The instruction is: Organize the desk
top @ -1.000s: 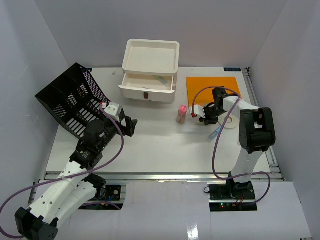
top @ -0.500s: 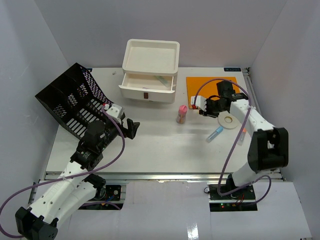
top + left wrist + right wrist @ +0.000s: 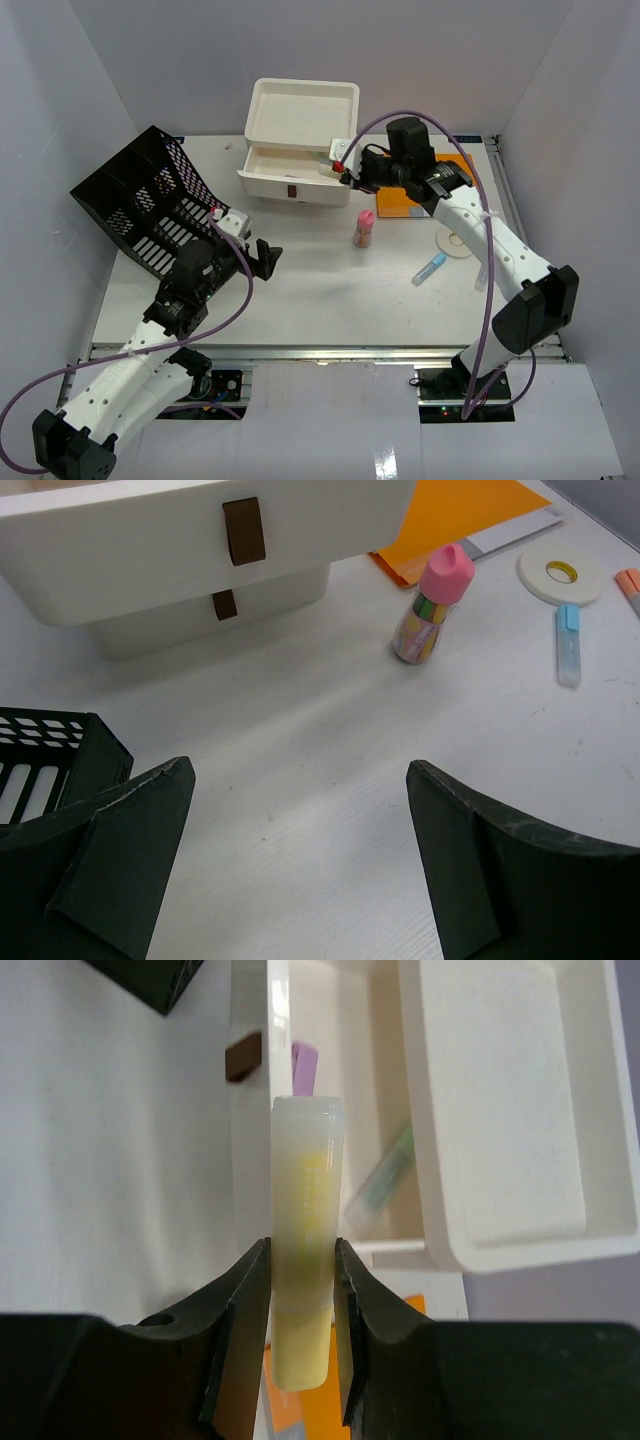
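The white desk [image 3: 330,290] holds a white drawer box [image 3: 300,120] at the back, its top drawer [image 3: 295,172] pulled open. My right gripper [image 3: 347,166] hangs over the drawer's right end, shut on a pale yellow tube [image 3: 305,1230] that sticks out past the fingertips. In the drawer lie a green tube [image 3: 385,1175] and a purple item [image 3: 303,1068]. My left gripper [image 3: 300,780] hovers open above bare desk [image 3: 300,720], nothing between its fingers [image 3: 130,840].
A pink-capped bottle [image 3: 365,228] stands mid-desk. An orange folder [image 3: 400,198], a tape roll [image 3: 455,242], a blue stick [image 3: 430,267] and an orange pen [image 3: 487,268] lie to the right. A black mesh rack [image 3: 140,200] tilts at the left wall.
My right arm swung from beside the tape roll leftward and back to the open drawer, carrying the yellow tube. The left arm barely shifted.
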Action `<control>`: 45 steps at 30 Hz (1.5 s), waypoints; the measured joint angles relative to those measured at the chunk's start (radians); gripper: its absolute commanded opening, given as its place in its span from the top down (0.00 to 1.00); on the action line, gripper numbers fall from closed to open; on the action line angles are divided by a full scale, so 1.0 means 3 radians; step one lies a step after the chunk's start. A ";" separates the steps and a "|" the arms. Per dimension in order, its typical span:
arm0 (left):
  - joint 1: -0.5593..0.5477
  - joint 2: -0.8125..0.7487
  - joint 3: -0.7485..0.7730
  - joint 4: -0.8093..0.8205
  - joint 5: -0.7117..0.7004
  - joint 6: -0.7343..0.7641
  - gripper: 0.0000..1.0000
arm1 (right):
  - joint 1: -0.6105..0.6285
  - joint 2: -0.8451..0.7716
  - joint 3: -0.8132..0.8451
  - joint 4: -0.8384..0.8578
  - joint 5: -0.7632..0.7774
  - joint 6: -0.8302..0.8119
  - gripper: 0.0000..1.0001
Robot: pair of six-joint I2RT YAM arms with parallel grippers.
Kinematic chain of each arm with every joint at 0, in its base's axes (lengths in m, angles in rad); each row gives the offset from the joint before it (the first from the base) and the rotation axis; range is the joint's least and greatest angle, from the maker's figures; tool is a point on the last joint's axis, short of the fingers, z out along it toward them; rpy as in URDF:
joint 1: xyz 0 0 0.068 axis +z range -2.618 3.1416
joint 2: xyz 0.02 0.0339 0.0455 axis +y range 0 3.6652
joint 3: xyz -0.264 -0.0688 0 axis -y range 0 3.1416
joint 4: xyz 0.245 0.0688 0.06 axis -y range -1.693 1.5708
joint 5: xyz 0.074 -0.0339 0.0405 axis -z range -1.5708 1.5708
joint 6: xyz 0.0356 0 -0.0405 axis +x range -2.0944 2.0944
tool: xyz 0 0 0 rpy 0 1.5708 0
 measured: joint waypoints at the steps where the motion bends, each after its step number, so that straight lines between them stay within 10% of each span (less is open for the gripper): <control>1: 0.0000 0.0003 -0.0009 0.0003 0.0014 0.0004 0.02 | 0.0050 0.0088 0.0104 0.0035 -0.0004 0.0101 0.91; 9: 0.0000 0.0104 -0.0018 0.0015 0.0106 0.0037 0.02 | 0.0224 0.0811 0.0851 0.0408 0.0012 0.0735 0.83; 19: 0.0000 0.0106 -0.0019 0.0044 0.0217 0.0039 0.02 | 0.0287 0.1295 0.1044 0.0553 0.0206 0.0913 0.27; 27: 0.0000 0.0195 -0.0021 0.0176 0.0581 -0.0068 0.09 | 0.0180 0.0827 0.0619 0.0587 0.0299 0.1038 0.19; 39: -0.0858 0.1360 0.0683 0.0277 0.0835 -0.0636 0.10 | -0.1815 -0.1641 -0.1577 0.0855 -0.0763 0.1863 0.17; 45: -0.1372 0.2390 0.1613 0.0182 0.0629 -0.0736 0.10 | -0.3021 -0.1817 -0.2602 0.0777 -0.1417 0.2227 0.17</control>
